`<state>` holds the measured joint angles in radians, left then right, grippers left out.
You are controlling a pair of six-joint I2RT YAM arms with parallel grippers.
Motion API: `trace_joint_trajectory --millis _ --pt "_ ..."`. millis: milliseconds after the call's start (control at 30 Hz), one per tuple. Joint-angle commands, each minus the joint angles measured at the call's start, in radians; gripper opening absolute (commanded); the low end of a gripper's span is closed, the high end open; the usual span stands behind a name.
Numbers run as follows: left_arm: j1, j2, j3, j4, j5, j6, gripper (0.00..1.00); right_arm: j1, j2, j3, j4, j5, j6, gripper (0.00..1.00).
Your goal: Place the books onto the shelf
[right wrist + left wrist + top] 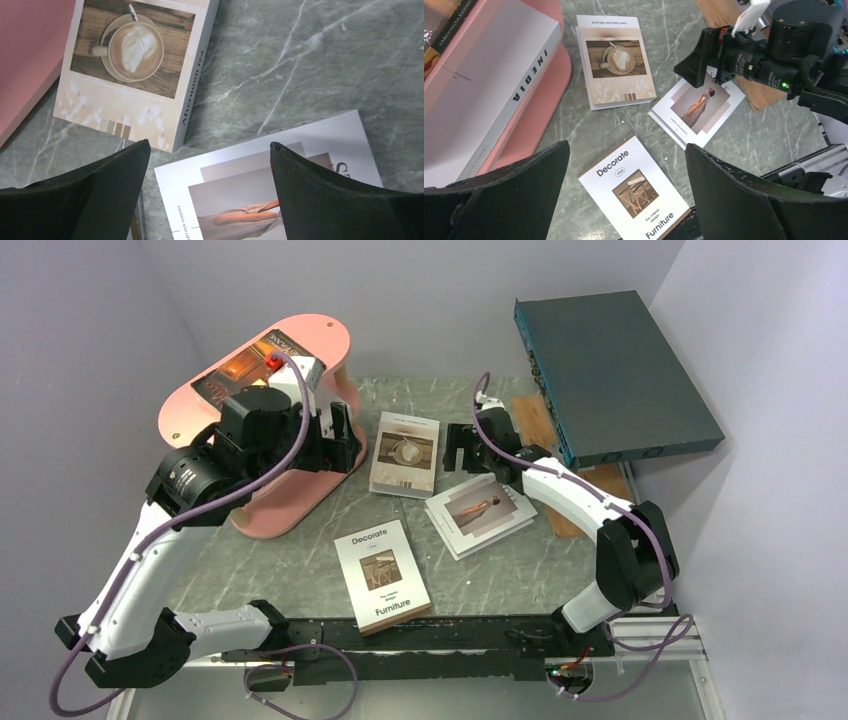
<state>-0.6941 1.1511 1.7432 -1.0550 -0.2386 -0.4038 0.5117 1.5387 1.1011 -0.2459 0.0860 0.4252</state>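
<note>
hovering right pincer (209, 145) (splayed) above book (280, 185)

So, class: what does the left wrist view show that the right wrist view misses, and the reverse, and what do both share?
Left wrist only: the Decorate Furniture book, and the Inedia book on the pink shelf. Right wrist only: the printed spine of the coffee-cover book. Both: that book's cover, the figure-cover book, the shelf, the marble table.

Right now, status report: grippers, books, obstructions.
Left gripper open beside shelf; right gripper open above figure-photo book. Two books on shelf, three on table. No obstruction seen.
</note>
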Motion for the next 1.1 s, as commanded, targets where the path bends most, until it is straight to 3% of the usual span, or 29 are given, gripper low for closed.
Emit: trace_joint_trajectory --millis 0,233,467,667,867,967,1067 --pt "0.003 -0.040 0.008 0.066 0.057 0.018 0.93 0.001 0.042 0.026 0.026 -0.078 -0.002 0.93" --pt "-0.038 -0.031 -0.143 0.156 0.245 0.003 0.92 -0.004 0.084 0.060 0.013 -0.125 0.008 0.94" --pt "-0.148 -0.048 -0.363 0.212 0.166 -0.065 0.90 0.042 -0.083 -0.064 -0.007 -0.107 0.001 0.93" --pt "-0.170 -0.179 -0.647 0.247 0.063 -0.330 0.86 0.132 -0.147 -0.175 0.003 -0.181 0.079 0.93" --pt "-0.196 -0.334 -0.948 0.353 0.049 -0.589 0.84 0.209 -0.187 -0.266 0.109 -0.299 0.217 0.92" --pt "-0.212 -0.344 -0.993 0.381 0.041 -0.617 0.84 0.231 -0.176 -0.264 0.073 -0.241 0.237 0.92" --pt "-0.232 -0.313 -0.967 0.386 0.027 -0.600 0.85 0.229 -0.183 -0.242 -0.071 -0.046 0.274 0.92"
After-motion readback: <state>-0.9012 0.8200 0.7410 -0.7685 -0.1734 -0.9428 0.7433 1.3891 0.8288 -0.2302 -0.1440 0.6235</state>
